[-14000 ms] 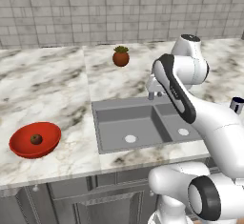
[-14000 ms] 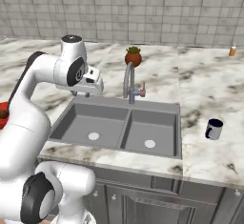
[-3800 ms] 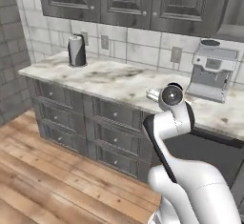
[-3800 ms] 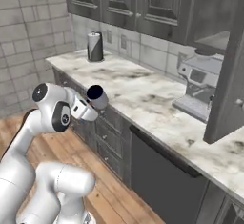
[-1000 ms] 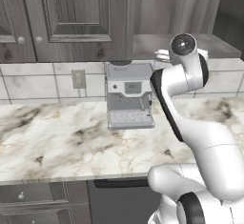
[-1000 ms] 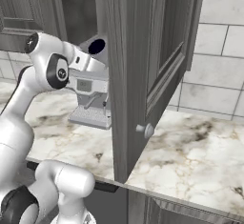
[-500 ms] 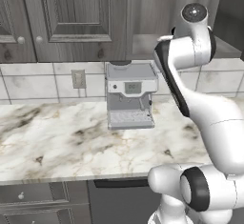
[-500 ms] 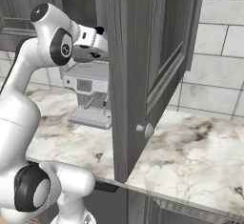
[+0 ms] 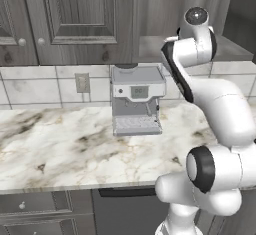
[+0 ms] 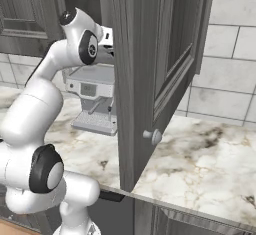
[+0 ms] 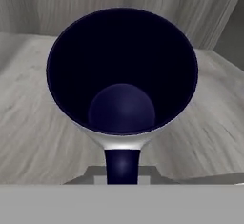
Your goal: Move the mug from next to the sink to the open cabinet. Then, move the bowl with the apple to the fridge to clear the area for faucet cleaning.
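The mug point(image 11: 123, 75) is white outside and dark navy inside, and I look straight down into it in the hand view. My gripper point(image 11: 122, 157) is shut on its rim, with the mug's navy handle point(image 11: 122, 167) outside the wall. Pale grey wood of the open cabinet point(image 9: 150, 49) lies under and behind the mug. In the right base view my arm point(image 10: 82, 41) reaches behind the open cabinet door point(image 10: 150, 79), which hides the hand. The sink, bowl, apple, fridge and faucet are out of view.
A grey coffee machine point(image 9: 136, 99) stands on the marble counter point(image 9: 60, 149) right under the cabinet shelf. Shut dark cabinet doors point(image 9: 65, 19) are to the left. The open door's knob point(image 10: 153, 136) sticks out over the counter.
My arm has risen from over the sink to shelf height. It carried the mug past the open door into the cabinet. The base has moved from the sink to the open cabinet.
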